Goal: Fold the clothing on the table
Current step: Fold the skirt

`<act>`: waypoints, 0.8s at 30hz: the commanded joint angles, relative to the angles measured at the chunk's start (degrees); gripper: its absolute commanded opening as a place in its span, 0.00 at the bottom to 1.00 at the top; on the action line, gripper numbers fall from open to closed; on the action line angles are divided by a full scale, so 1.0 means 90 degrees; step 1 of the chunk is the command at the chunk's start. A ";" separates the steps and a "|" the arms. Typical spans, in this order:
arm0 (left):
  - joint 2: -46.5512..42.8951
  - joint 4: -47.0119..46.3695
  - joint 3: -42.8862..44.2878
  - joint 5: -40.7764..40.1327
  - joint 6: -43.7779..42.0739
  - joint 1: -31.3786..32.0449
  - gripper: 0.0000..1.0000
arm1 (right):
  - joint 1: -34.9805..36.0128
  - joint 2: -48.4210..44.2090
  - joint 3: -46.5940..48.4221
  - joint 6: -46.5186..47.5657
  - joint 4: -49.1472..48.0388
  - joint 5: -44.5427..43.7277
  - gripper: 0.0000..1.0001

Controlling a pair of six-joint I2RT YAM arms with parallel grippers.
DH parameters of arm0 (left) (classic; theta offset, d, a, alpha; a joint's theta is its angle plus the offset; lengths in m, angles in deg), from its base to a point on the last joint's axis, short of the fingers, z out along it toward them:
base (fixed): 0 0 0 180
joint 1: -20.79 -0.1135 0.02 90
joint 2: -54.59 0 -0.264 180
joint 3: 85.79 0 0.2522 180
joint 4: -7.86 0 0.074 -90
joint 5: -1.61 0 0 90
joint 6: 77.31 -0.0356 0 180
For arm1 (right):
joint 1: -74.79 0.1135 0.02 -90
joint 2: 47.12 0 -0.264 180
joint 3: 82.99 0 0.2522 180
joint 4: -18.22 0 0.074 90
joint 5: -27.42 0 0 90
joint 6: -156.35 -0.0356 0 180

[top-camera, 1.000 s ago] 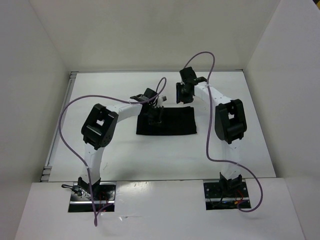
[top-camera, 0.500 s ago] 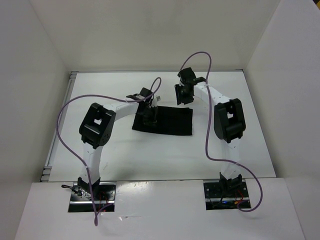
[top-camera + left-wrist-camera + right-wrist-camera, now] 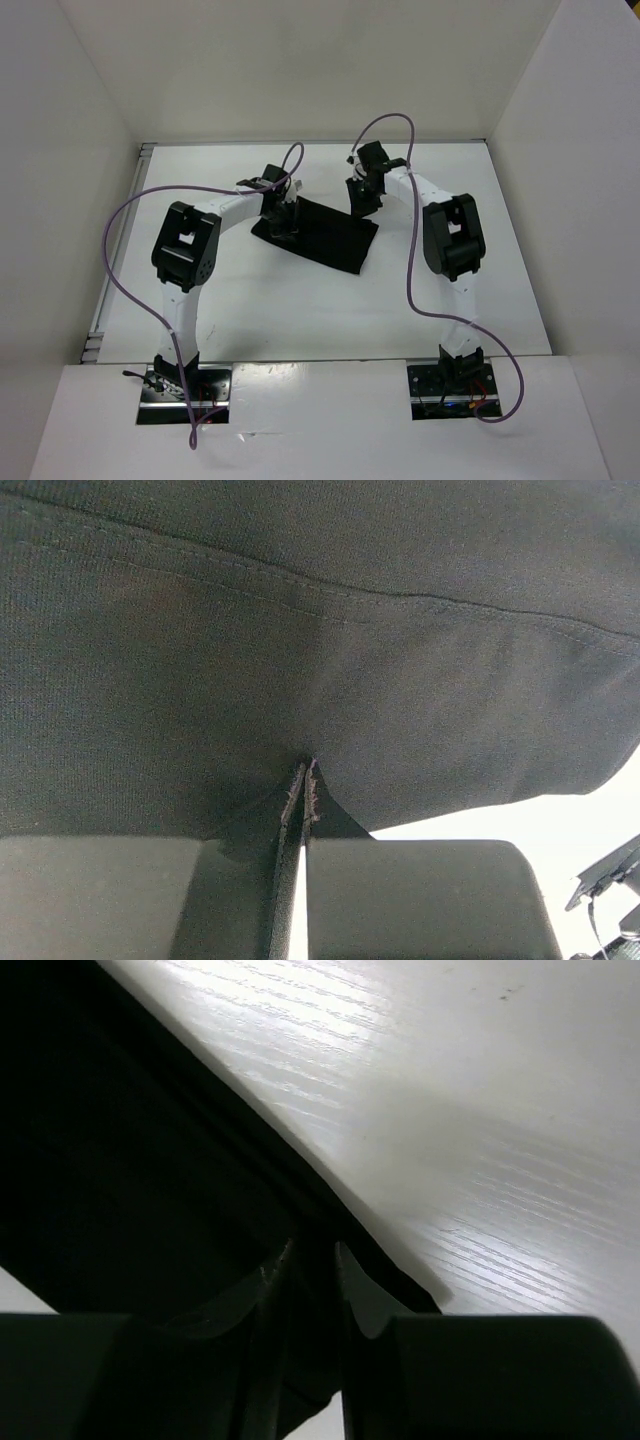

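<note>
The clothing [image 3: 325, 237], a limp black rectangle, lies slantwise on the white table [image 3: 300, 300], its left end raised toward the back. My left gripper [image 3: 283, 214] is shut on that left end. In the left wrist view the fabric [image 3: 320, 640] fills the frame and is pinched between the closed jaws of the left gripper [image 3: 305, 780]. My right gripper [image 3: 364, 196] is at the cloth's far right edge. In the right wrist view the right gripper [image 3: 314, 1250] has its jaws a narrow way apart, and the gap is over the cloth, just inside its edge [image 3: 150, 1160].
White upright walls [image 3: 80, 150] enclose the table on the left, back and right. Purple cables [image 3: 125, 240] loop from both arms. The arm bases [image 3: 185, 385] stand at the near edge.
The left gripper has dragged the cloth's left end back and left, swinging it from square to slanted. The right gripper's jaws have narrowed over the cloth, just inside its edge.
</note>
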 commanded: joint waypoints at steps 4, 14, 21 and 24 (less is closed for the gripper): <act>0.0378 0.0262 0.0036 -0.0515 -0.0296 -0.0035 0.06 | -0.0039 0.0106 0.0245 0.0131 0.0120 0.0702 0.22; 0.0378 0.0204 -0.0023 -0.0457 -0.0296 -0.0094 0.06 | -0.0039 0.0233 0.0245 0.0189 0.0209 0.0537 0.28; 0.0261 0.0204 -0.0023 -0.0399 -0.0296 -0.0094 0.06 | -0.0097 0.0292 0.0186 0.0189 0.0151 0.0186 0.16; 0.0261 0.0204 -0.0081 -0.0340 -0.0296 -0.0094 0.06 | -0.0097 0.0233 0.0244 0.0073 0.0150 -0.0146 0.19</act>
